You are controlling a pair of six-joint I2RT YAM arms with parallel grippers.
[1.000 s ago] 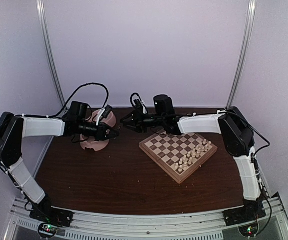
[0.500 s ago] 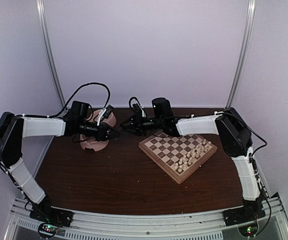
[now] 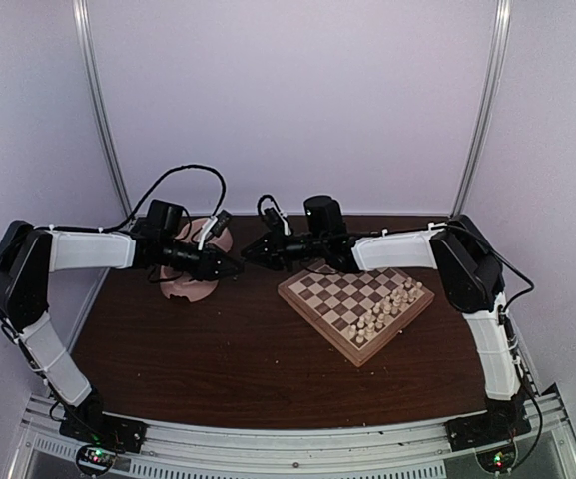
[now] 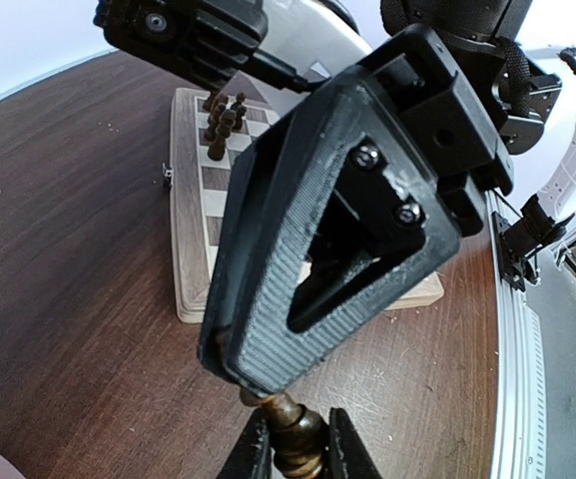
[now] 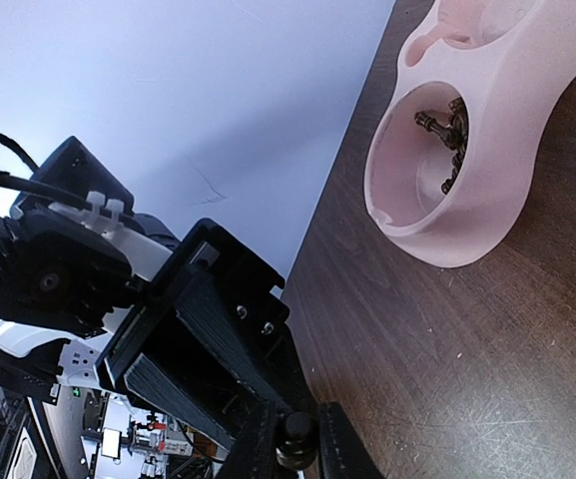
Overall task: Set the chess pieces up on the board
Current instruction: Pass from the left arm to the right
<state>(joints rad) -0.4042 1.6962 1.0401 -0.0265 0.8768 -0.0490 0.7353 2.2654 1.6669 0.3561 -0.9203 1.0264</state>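
Handover pose: left gripper [image 3: 236, 266] and right gripper [image 3: 250, 255] tip to tip above dark brown wooden table [image 3: 218, 359], between pale pink double bowl [image 3: 193, 284] and square checkered wooden chessboard with tan border [image 3: 319, 321].
Pinched at once from both sides: one small dark brown turned wooden chess piece [image 4: 292, 437], left fingers closed on its body, right fingers closed on its round head. More dark chessmen [image 5: 445, 140] in one bowl well; pale cream chessmen [image 3: 387, 309] along the chessboard's right edge.

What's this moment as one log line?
left gripper: shut on dark chess piece | right gripper: gripping same piece | place: between pink bowl and board
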